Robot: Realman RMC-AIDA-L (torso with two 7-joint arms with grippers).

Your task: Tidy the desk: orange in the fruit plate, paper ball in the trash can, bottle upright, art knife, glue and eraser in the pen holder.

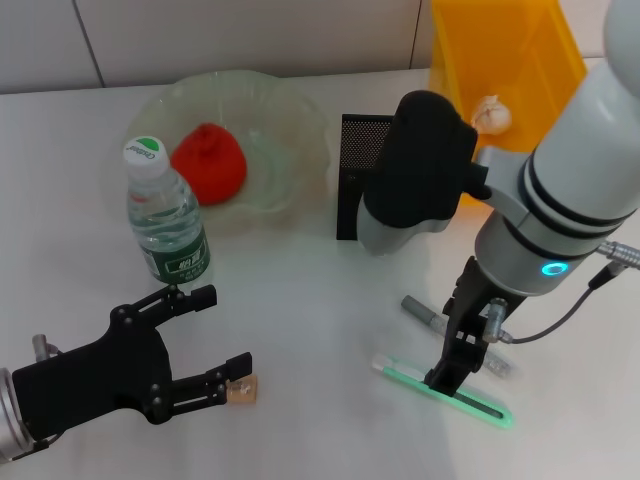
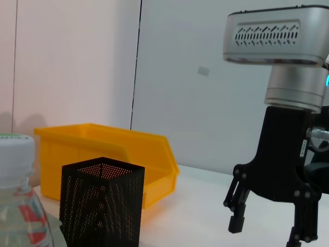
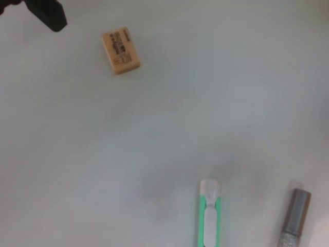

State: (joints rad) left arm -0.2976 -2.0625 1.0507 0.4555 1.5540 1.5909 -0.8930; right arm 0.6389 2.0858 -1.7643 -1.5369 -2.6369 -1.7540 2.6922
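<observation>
The orange (image 1: 208, 163) lies in the clear fruit plate (image 1: 290, 120). The water bottle (image 1: 165, 215) stands upright in front of the plate and also shows in the left wrist view (image 2: 18, 195). The paper ball (image 1: 490, 113) lies in the yellow trash bin (image 1: 545, 50). My left gripper (image 1: 222, 330) is open at the front left, one fingertip next to the tan eraser (image 1: 241, 390) (image 3: 121, 50). My right gripper (image 1: 458, 365) (image 2: 267, 226) is open, low over the green art knife (image 1: 445, 392) (image 3: 209, 216). The grey glue stick (image 1: 428, 312) (image 3: 294, 216) lies beside it.
The black mesh pen holder (image 1: 355, 175) (image 2: 100, 206) stands at the middle back, partly hidden by my right arm. The yellow bin (image 2: 103, 149) is to the right of it. A left fingertip (image 3: 49, 13) shows in the right wrist view.
</observation>
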